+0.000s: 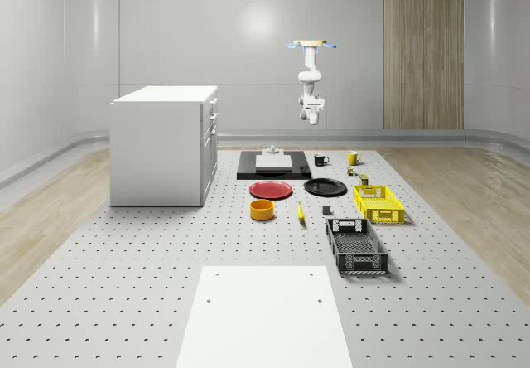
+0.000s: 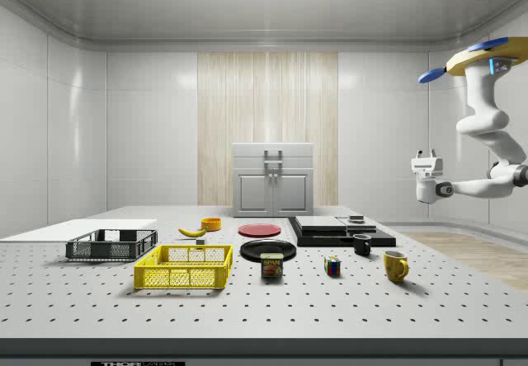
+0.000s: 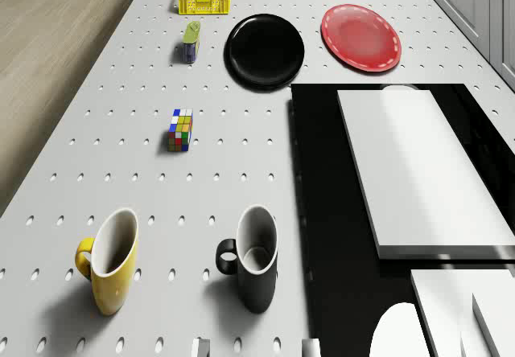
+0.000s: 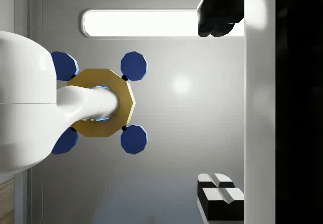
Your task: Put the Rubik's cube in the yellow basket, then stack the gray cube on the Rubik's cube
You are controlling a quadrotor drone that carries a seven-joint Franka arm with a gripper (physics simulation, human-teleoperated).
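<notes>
The big gray counter [image 1: 124, 302] holds everything. The Rubik's cube [image 3: 180, 129] sits near the mugs, far from the yellow basket [image 2: 183, 267]. The drone [image 1: 311, 46] hovers high; its pincer [image 2: 425, 166] holds nothing, and I cannot tell if it is spread. Nothing is done yet.

We see the yellow-bodied quadrotor drone with blue rotors [image 1: 312, 45] hovering high in the air, resting on nothing. Beneath it hangs the white seven-joint arm [image 1: 308, 76], which drops, bends at an elbow and reaches toward the side view's left. At its end the white two-finger gripper [image 2: 426, 171] sits well above the floor. In the wrist view the drone's yellow body [image 4: 103, 103] appears behind the arm.
</notes>
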